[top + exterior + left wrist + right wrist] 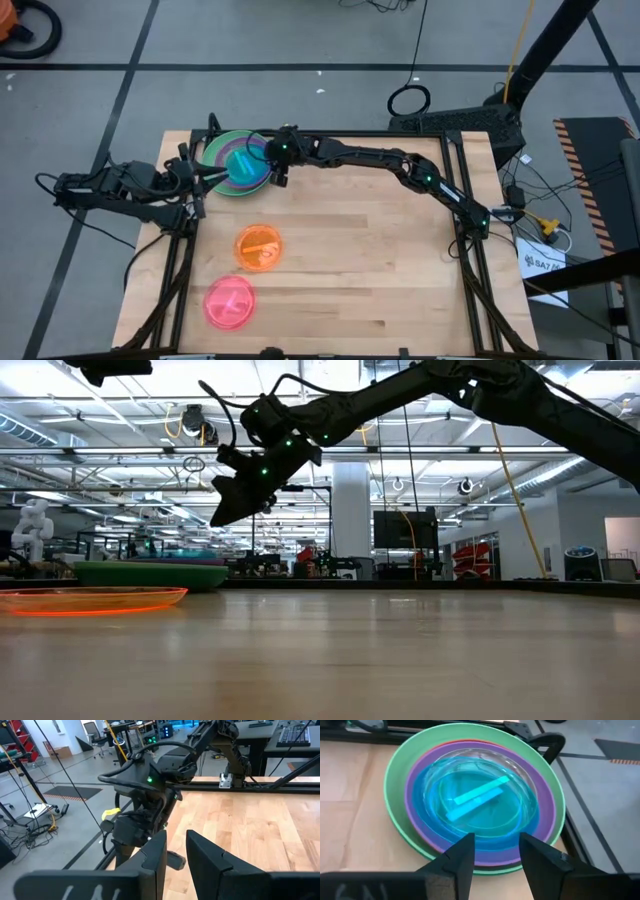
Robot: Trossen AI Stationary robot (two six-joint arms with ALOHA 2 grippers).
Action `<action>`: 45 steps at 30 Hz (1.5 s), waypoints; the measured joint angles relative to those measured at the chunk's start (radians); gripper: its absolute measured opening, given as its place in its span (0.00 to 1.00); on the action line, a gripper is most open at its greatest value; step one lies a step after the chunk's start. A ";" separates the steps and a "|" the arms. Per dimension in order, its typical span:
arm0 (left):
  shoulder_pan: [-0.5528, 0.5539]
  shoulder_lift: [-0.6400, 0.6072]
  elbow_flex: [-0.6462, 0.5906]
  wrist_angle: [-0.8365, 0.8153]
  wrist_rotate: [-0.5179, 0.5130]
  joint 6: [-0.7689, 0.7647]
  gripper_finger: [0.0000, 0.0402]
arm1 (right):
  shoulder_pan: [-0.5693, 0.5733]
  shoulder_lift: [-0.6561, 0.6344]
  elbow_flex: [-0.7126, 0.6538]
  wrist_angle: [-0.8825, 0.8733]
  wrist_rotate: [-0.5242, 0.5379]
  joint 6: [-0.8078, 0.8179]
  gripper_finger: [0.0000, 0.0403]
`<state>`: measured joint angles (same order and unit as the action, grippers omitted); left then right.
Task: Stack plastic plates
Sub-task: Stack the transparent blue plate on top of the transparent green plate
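Plates near front edge first: a small round translucent pink plastic plate (230,302) lies flat on the light wooden table (380,270) toward the front left, alone. Just behind it, apart from it, a small round translucent orange plastic plate (258,246), also flat; in the low view the same orange plate (95,600) shows as a thin glowing rim at the left. Farther back, at the table's back left corner, a stack: a large opaque light green plastic plate (395,780) outermost, a thin red-orange rim (470,742) just inside it, a large purple plate (412,802) within that, and a small translucent teal plate (475,802) on top, with a clear lime-tinted rim showing around the teal. From the low view the stack (150,573) reads as green edge with a darker band on top. The right gripper (495,852) hangs over the near rim of the stack, fingers parted a modest gap, nothing between them, not touching the plates; seen from above, the right gripper (278,165) sits at the stack's right edge, the arm reaching across the back of the table. The left gripper (175,857) waits at the table's left edge beside the stack, jaws a narrow gap apart and empty.
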<state>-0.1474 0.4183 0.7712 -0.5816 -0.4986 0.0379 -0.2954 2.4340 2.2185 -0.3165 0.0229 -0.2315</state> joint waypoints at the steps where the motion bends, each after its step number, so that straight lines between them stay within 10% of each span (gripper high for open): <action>1: 0.000 0.000 0.000 0.000 0.000 -0.001 0.20 | 0.000 0.000 0.000 0.003 0.002 0.000 0.36; 15: 0.000 0.033 -0.014 -0.030 0.000 -0.087 0.20 | 0.076 -0.153 -0.001 -0.177 0.095 0.002 0.36; 29: 0.092 0.427 0.023 0.121 -0.049 -0.035 0.20 | 0.323 -0.442 -0.001 -0.543 0.182 0.006 0.29; 36: 0.238 0.530 0.071 0.099 0.155 0.041 0.20 | 0.393 -0.462 -0.012 -0.542 0.105 -0.034 0.24; 45: 0.377 0.542 0.071 -0.054 0.187 0.032 0.20 | 0.393 -0.695 -0.480 -0.241 0.109 -0.018 0.18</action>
<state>0.2294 0.9599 0.8425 -0.6354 -0.3115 0.0697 0.0980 1.7391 1.7382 -0.5577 0.1314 -0.2493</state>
